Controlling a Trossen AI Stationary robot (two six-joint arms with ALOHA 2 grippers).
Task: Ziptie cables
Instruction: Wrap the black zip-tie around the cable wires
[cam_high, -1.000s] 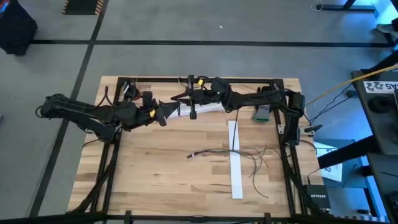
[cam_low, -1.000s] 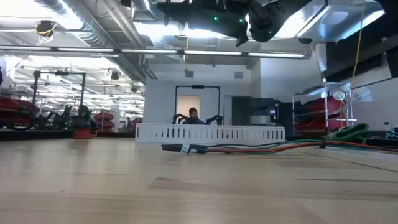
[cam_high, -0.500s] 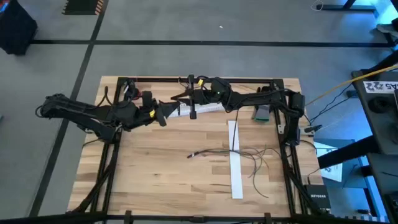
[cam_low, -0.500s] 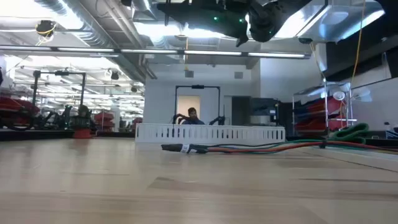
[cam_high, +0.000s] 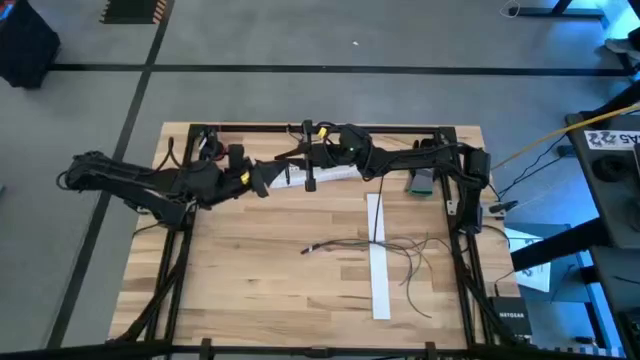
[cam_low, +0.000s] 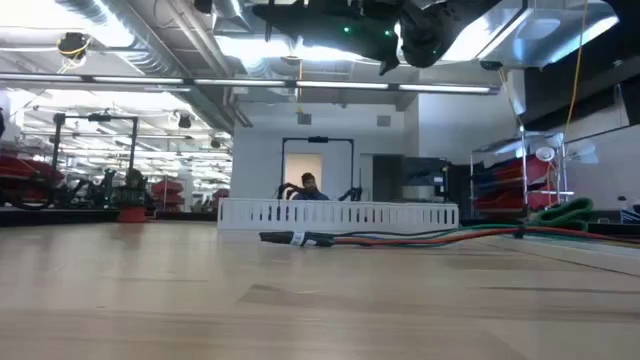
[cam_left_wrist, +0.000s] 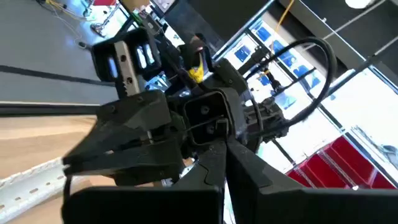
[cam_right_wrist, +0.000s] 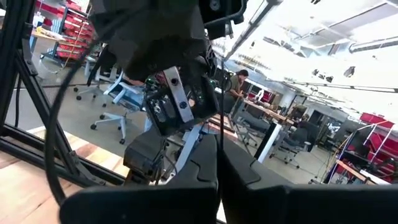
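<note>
The cables (cam_high: 395, 250) lie loose on the wooden table (cam_high: 250, 270), right of its middle, a thin bunch that runs from a dark bundled end (cam_high: 312, 248) across a plain white strip (cam_high: 378, 262) and fans out into separate curling wires toward the table's right side. In the low view the cables (cam_low: 400, 238) rest flat on the tabletop in front of a second, perforated white strip (cam_low: 338, 214), red and green strands side by side.

Both arms are up at the far edge of the table, well apart from the cables and raised above the surface. The left gripper (cam_high: 272, 177) points right and the right gripper (cam_high: 290, 158) points left, their tips near each other above that second white strip (cam_high: 325, 174). In each wrist view that arm's own fingers (cam_left_wrist: 217, 168) (cam_right_wrist: 217, 168) are pressed together, the left ones on nothing and the right ones on a thin black zip tie. A green object (cam_high: 421, 182) sits near the right arm's base.
</note>
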